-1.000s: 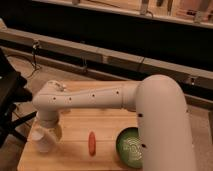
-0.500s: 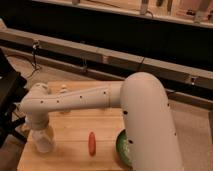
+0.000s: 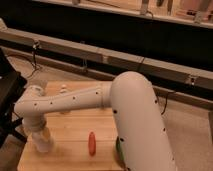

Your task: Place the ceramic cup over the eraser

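The ceramic cup is a plain white tapered cup at the front left of the wooden table. My gripper comes down onto it from above at the end of the thick white arm and is closing on it. The cup stands close to upright, on the tabletop. The eraser is not in view; I cannot tell whether it lies under the cup or behind the arm.
A red-orange stick lies on the table right of the cup. A sliver of the green plate shows behind my arm. A small white bottle-shaped thing stands near the far edge. Dark equipment stands left of the table.
The arm has swung left and closer to the camera, now covering most of the green plate. The cup stayed at the same spot while the gripper came down to it.
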Controlling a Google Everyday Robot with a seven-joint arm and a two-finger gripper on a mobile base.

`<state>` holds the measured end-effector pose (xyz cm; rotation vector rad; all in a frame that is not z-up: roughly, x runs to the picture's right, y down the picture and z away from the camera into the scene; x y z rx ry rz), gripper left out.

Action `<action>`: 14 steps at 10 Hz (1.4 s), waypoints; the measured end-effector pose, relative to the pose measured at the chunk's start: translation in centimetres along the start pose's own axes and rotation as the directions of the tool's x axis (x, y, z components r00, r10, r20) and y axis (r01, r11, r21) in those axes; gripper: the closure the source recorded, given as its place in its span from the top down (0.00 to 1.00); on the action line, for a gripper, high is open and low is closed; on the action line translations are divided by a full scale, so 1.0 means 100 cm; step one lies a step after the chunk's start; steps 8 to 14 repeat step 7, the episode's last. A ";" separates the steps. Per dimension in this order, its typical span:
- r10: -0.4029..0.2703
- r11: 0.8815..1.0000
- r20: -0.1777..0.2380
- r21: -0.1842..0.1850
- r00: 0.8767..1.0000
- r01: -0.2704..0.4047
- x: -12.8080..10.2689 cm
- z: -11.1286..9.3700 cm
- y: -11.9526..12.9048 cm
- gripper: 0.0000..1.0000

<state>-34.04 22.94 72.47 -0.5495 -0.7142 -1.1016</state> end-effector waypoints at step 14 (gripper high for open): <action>0.016 1.000 -0.006 0.018 1.000 -0.016 0.005 -0.008 0.006 0.22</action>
